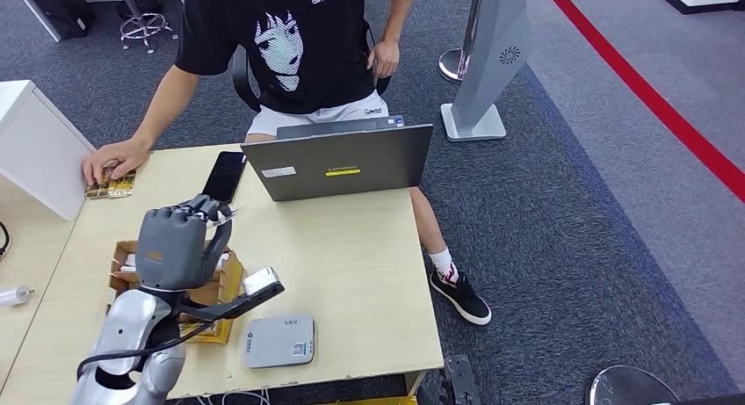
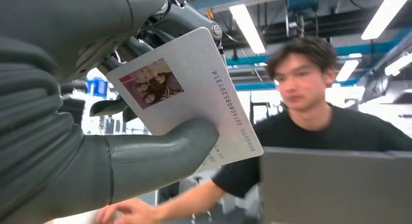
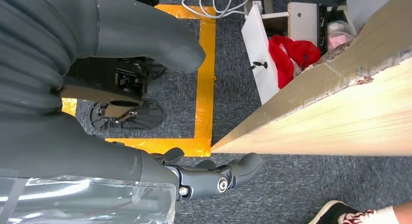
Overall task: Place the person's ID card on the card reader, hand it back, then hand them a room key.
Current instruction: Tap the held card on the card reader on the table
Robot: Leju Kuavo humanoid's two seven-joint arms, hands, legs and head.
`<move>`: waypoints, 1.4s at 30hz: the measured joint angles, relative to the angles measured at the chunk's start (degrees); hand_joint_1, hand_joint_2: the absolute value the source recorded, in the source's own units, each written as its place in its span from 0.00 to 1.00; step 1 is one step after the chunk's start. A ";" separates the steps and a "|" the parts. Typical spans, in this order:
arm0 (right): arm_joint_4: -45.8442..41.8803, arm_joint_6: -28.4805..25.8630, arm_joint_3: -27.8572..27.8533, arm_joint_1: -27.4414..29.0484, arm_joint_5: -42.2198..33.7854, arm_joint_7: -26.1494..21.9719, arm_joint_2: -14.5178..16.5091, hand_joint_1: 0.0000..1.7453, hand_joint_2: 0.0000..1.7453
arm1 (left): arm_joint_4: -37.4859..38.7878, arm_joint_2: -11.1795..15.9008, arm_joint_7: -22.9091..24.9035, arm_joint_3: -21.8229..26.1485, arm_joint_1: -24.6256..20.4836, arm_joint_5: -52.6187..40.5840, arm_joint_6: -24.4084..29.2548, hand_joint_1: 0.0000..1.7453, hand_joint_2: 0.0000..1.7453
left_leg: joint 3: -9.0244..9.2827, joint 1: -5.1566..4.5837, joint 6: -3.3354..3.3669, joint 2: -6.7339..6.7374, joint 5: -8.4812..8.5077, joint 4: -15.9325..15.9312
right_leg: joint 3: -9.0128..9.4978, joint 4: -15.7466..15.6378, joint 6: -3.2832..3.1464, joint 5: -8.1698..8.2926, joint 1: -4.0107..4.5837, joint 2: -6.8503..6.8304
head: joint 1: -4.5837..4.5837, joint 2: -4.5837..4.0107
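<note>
Now your left robot hand (image 2: 145,151) pinches the ID card (image 2: 194,97); next, judge reach toward the person (image 1: 299,45) for hand-back.

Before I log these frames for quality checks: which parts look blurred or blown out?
Left wrist view: the ID card in the left hand is sharp, the person behind is motion-blurred, ceiling lights glare. Head view: evenly lit, sharp. Right wrist view: sharp, glare on the clear plastic at lower left.
</note>
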 joint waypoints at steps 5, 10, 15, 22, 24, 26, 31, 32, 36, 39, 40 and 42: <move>-0.02 0.04 -0.03 0.00 0.24 -0.02 0.00 0.00 1.00 | 4.07 -1.87 0.33 -3.72 1.71 0.26 0.87 1.00 1.00 | 0.00 -0.01 0.01 0.00 -0.01 0.00 | -0.02 0.00 0.00 0.00 -0.01 0.01 | -0.02 0.00; -0.02 0.04 -0.02 0.00 0.31 -0.02 0.00 0.00 1.00 | 6.52 -2.65 0.33 -5.14 2.58 0.45 1.14 1.00 1.00 | 0.00 0.01 0.00 0.00 0.00 -0.01 | -0.04 0.01 -0.01 -0.01 0.01 0.00 | -0.02 0.00; -0.04 0.02 -0.04 0.01 0.22 -0.06 0.00 0.00 1.00 | 7.82 -3.05 -0.04 -6.18 3.28 0.58 0.63 1.00 1.00 | -0.01 0.01 0.00 0.00 0.00 -0.01 | -0.05 0.03 -0.01 -0.01 0.01 0.00 | -0.02 0.00; -0.05 0.25 -0.30 0.12 -0.82 -1.00 0.00 0.00 1.00 | 8.38 -3.51 -2.24 -9.28 8.39 2.27 -0.08 1.00 1.00 | -0.08 -0.01 0.01 -0.01 -0.04 -0.01 | -0.07 0.03 0.01 -0.05 -0.01 -0.01 | -0.02 0.00; -0.05 0.26 -0.36 0.18 -1.06 -1.38 0.00 0.00 1.00 | 7.61 -3.11 -2.59 -9.74 10.63 3.16 -0.07 1.00 1.00 | -0.08 -0.01 0.00 -0.02 -0.05 -0.01 | -0.08 0.03 0.01 -0.08 -0.02 -0.04 | -0.03 0.00; -0.04 0.26 -0.43 0.23 -1.22 -1.64 0.00 0.00 1.00 | 6.58 -2.59 -2.86 -10.14 12.66 3.87 -0.05 1.00 1.00 | -0.09 -0.01 -0.01 -0.07 -0.05 -0.01 | -0.08 0.03 0.02 -0.11 -0.02 -0.10 | -0.04 0.00; -0.04 0.30 -0.64 0.30 -1.26 -1.93 0.00 0.00 1.00 | 5.66 -1.95 -3.07 -11.05 15.55 5.28 -0.52 1.00 1.00 | -0.12 -0.01 -0.01 -0.12 -0.05 -0.01 | -0.08 0.03 0.02 -0.11 -0.02 -0.16 | -0.04 0.00; -0.04 0.31 -0.69 0.32 -1.26 -1.94 0.00 0.00 1.00 | 5.60 -1.87 -3.09 -11.24 15.83 5.39 -0.56 1.00 1.00 | -0.12 -0.01 -0.01 -0.12 -0.05 -0.01 | -0.08 0.03 0.02 -0.11 -0.02 -0.17 | -0.03 0.00; -0.04 0.59 -0.91 0.35 -1.19 -1.97 0.00 0.00 1.00 | 5.50 -1.68 -3.46 -12.05 16.18 6.76 -1.15 1.00 1.00 | -0.13 -0.03 -0.01 -0.15 -0.05 -0.01 | -0.07 0.03 0.02 -0.11 -0.04 -0.21 | -0.03 0.00; -0.04 0.95 -1.08 0.37 -1.13 -1.97 0.00 0.00 1.00 | 5.77 -1.76 -3.65 -13.05 16.22 7.05 -1.34 1.00 1.00 | -0.13 -0.04 -0.01 -0.16 -0.05 -0.01 | -0.07 0.03 0.02 -0.11 -0.05 -0.21 | -0.02 0.00; -0.04 0.99 -1.11 0.38 -1.13 -1.97 0.00 0.00 1.00 | 5.95 -1.79 -3.58 -13.47 16.22 6.89 -1.27 1.00 1.00 | -0.13 -0.04 -0.01 -0.16 -0.05 -0.01 | -0.07 0.03 0.02 -0.11 -0.05 -0.21 | -0.02 0.00; -0.04 1.02 -1.15 0.39 -1.13 -2.00 0.00 0.00 1.00 | 6.32 -1.83 -2.89 -14.38 16.25 6.30 -0.94 1.00 1.00 | -0.13 -0.04 0.00 -0.16 -0.05 -0.01 | -0.07 0.03 0.02 -0.11 -0.06 -0.21 | -0.03 0.00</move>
